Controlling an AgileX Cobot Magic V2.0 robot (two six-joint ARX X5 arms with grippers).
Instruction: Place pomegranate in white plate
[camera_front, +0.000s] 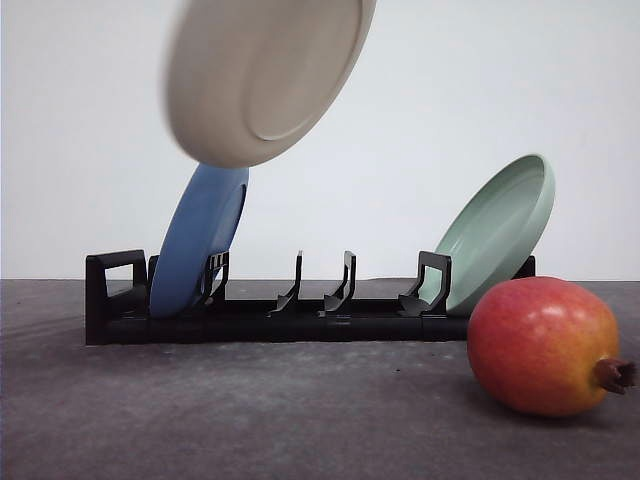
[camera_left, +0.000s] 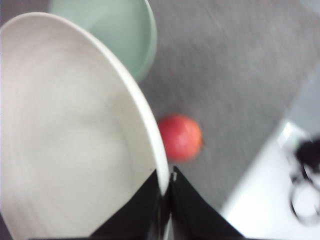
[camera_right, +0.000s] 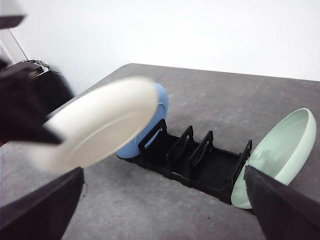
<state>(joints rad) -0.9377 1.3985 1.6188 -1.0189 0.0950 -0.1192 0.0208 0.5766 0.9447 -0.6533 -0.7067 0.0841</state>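
Pomegranate lies on the table beyond left pincer gripping white plate.

The white plate hangs tilted above the black rack; the pomegranate lies on the table.

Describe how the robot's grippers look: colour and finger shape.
The left gripper has matte black fingers, wedge-shaped and tapering to narrow tips. The right gripper has the same plain black, angular fingers with pointed tips. No markings or cables can be made out on either.
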